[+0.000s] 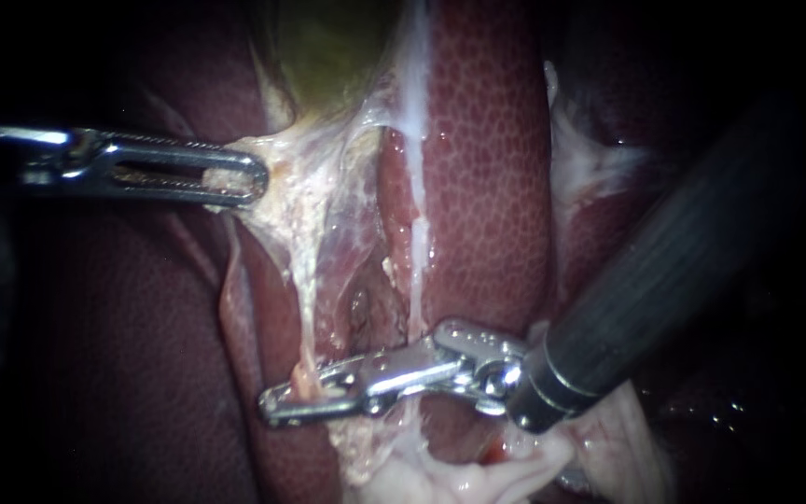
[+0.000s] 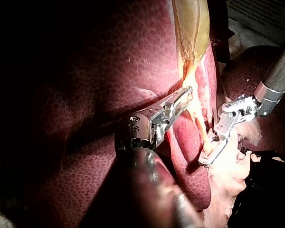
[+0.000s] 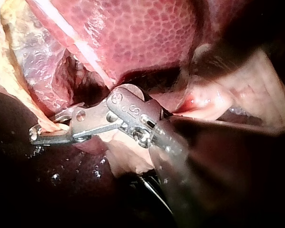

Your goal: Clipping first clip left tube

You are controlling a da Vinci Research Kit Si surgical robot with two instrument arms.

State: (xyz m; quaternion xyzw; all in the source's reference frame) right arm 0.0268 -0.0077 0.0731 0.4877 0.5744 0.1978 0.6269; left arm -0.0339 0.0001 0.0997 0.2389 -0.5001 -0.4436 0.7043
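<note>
the right instrument [image 1: 314, 397] comes in from the right, its jaws clamped crosswise on the left tube [image 1: 302, 308], which runs lengthwise up toward the gallbladder [image 1: 328, 47]. the left instrument [image 1: 246, 177], jaws clamped on pale tissue [image 1: 296, 154], holds it taut.

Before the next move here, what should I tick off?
1. Left instrument jaws shut on pale tissue, holding it stretched: ok.
2. Right instrument jaws grip the left tube from both sides: ok.
3. Jaw tips reach past the tube: ok.
4. Clip seated in those jaws: cannot tell.
5. Nothing else caught with the tube: cannot tell.
</note>
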